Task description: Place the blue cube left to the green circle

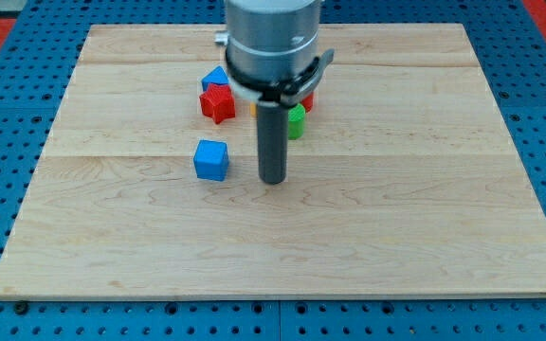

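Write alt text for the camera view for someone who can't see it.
A dark rod's tip rests on a wooden board, just to the view's right of a lone blue cube. Behind, toward the view's top, sit a red star-shaped block, another blue block and a green block, partly hidden by the arm.

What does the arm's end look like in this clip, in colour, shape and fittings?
My arm ends in a wide, light grey cylindrical housing with a dark band around its lower edge and a thin dark bracket jutting to the view's right. Below it hangs a straight dark rod, round in section, down to my tip. No cables or markings show.
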`<control>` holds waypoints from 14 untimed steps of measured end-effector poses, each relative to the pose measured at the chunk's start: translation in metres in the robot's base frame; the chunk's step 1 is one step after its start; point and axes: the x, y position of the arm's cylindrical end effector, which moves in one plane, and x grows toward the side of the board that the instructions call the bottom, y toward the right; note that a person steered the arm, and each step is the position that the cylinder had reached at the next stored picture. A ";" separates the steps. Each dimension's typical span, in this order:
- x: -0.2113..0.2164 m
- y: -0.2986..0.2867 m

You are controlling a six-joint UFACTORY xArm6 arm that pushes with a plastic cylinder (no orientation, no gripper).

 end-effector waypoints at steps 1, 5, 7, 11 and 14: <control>0.035 -0.038; 0.012 -0.103; -0.021 -0.091; -0.034 -0.054; -0.035 -0.029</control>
